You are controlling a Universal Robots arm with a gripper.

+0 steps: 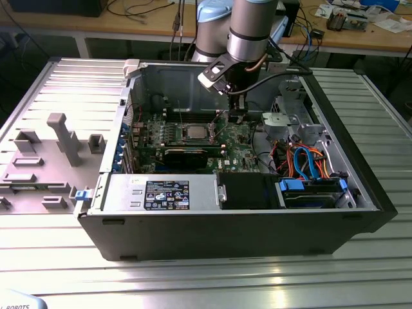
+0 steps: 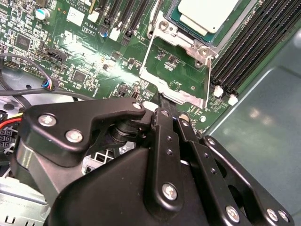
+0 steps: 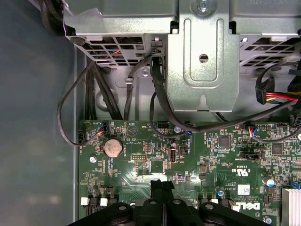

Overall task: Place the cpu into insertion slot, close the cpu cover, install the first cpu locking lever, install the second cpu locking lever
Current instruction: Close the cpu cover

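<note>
Cpu [image 2: 207, 12] sits seated in the insertion slot [image 2: 190, 41], well ahead of my gripper [image 2: 164, 104]. Between us the cpu cover [image 2: 186, 97] lies open over the green motherboard [image 2: 84, 61], its free edge right at my fingertips. My fingers are pressed together; whether they pinch that edge I cannot tell. Placing looks done, and closing the cover is the step in hand. I judge it calls for swinging that edge up and over the chip.

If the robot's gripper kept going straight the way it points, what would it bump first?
Probably the open cpu cover, whose edge lies right in front of the gripper in the second wrist view; they may already touch.
</note>
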